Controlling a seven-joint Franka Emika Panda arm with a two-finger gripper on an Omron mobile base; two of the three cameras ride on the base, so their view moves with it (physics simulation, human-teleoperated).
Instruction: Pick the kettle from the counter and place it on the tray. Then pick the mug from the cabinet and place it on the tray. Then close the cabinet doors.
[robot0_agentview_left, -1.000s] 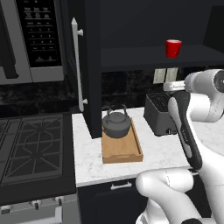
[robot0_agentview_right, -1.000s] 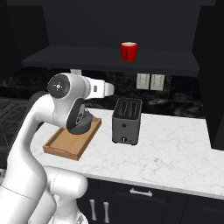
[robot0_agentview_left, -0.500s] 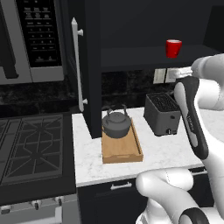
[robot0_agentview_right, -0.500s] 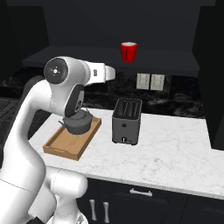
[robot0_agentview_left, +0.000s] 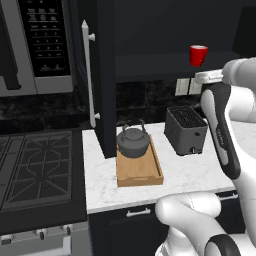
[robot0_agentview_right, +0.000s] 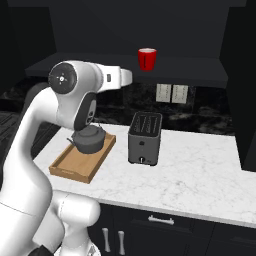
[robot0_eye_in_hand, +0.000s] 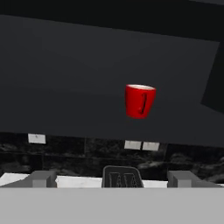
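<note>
While the kettle (robot0_agentview_left: 133, 142) sits upright on the far end of the tray (robot0_agentview_left: 139, 172), the mug (robot0_agentview_left: 198, 55) stands on the shelf of the open cabinet (robot0_agentview_left: 165, 65), above the toaster (robot0_agentview_left: 186, 130) and well apart from it. The tray lies on the counter (robot0_agentview_left: 190, 172) just left of the toaster, with the kettle's arched handle raised over its lid. In the hand view the gripper (robot0_eye_in_hand: 111, 179) points at the mug (robot0_eye_in_hand: 139, 101) from a distance, its 2 fingertips (robot0_eye_in_hand: 43, 178) spread wide with nothing between them. 1 cabinet door (robot0_agentview_left: 99, 80) stands swung out, left of the toaster beyond the tray, its silver bar handle (robot0_agentview_left: 88, 75) facing the stovetop (robot0_agentview_left: 35, 165).
</note>
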